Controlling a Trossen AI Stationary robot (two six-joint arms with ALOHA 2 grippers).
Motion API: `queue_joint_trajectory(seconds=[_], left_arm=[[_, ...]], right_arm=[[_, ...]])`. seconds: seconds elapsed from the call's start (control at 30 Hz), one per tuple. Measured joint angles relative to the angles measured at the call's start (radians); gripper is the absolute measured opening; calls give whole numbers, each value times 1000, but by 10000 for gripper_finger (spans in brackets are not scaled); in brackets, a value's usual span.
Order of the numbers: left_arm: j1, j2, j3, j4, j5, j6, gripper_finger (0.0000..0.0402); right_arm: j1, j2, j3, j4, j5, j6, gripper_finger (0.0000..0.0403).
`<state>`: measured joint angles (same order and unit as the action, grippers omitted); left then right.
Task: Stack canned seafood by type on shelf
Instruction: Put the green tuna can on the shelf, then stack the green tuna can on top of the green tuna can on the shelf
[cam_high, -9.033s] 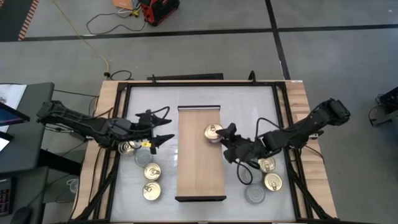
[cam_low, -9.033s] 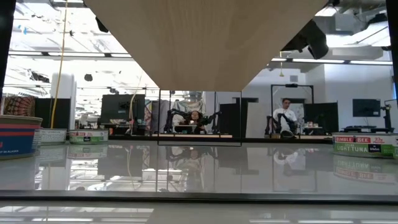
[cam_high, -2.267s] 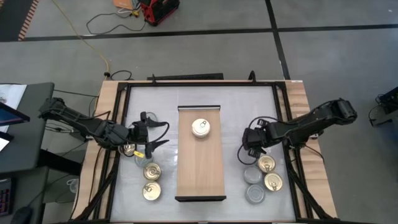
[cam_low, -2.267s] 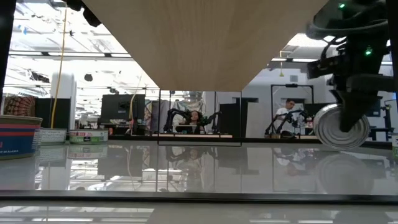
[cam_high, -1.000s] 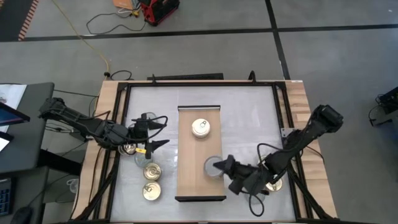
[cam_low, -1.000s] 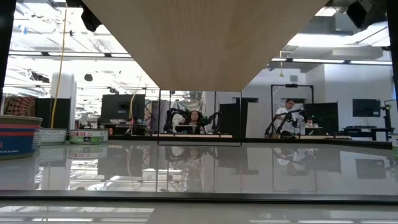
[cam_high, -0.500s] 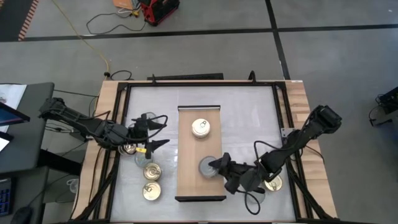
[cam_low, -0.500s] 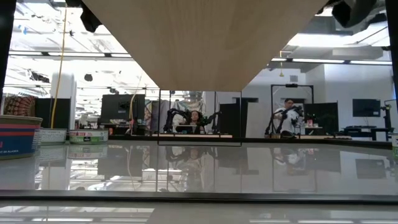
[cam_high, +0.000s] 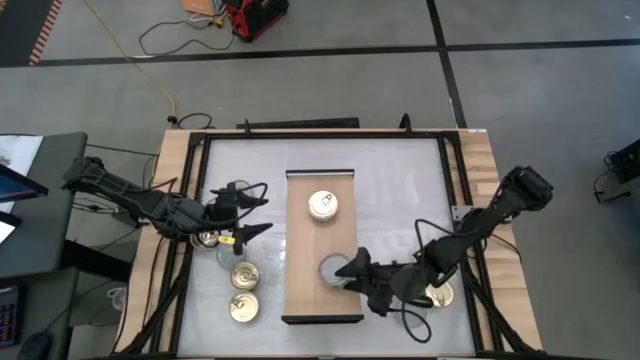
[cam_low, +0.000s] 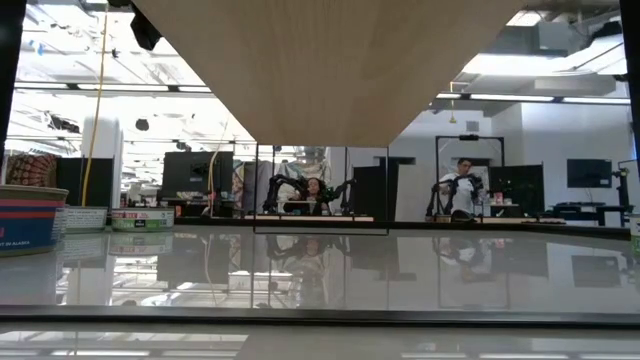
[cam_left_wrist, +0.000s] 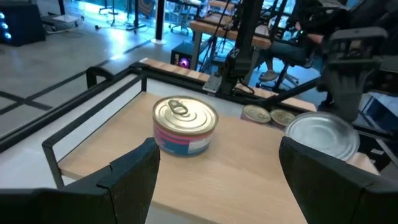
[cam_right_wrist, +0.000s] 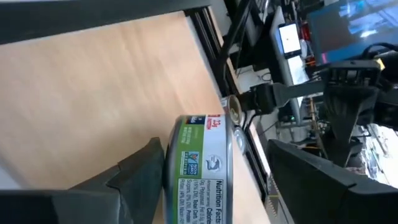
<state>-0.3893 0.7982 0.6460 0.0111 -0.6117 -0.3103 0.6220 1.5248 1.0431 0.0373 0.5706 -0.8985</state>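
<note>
The right gripper (cam_high: 357, 276) still has its fingers open around the silver-lidded can (cam_high: 331, 269), which now sits free on the shelf (cam_high: 322, 300), between the parted fingers. The shelf holds two cans: this one and a gold pull-tab can (cam_high: 322, 205) farther along the board. The left gripper (cam_high: 252, 210) hovers spread wide beside the shelf, empty, near three gold-lidded cans (cam_high: 244, 275) on the table.

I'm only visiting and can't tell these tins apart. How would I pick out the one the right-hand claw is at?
Find the long wooden shelf mid-table. Two tins sit on it; take the one nearer the right gripper, whose fingers stand open around it. This silver-lidded tin has a plain grey top and green label, unlike the gold pull-tab tin farther along.
</note>
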Motion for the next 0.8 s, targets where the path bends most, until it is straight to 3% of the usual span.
queue_joint_trajectory(seconds=[0.23, 0.37, 0.47, 0.6, 0.7, 0.8], left_arm=[[0, 0, 0, 9, 16, 1, 316], [-2, 0, 0, 0, 37, 0, 316], [-7, 0, 0, -4, 47, 4, 316], [-8, 0, 0, -5, 48, 18, 316], [-8, 0, 0, -10, 51, 26, 316], [-8, 0, 0, -39, 54, 26, 316]], right_arm=[[-62, -2, 0, 7, -144, 67, 317], [-47, -37, 0, -44, -126, 102, 317], [-24, -105, -1, -104, -97, 214, 317], [-17, -229, 0, -246, -57, 545, 317], [-43, -306, 0, -501, -51, 924, 317], [-69, -345, 0, -784, -155, 1257, 312]])
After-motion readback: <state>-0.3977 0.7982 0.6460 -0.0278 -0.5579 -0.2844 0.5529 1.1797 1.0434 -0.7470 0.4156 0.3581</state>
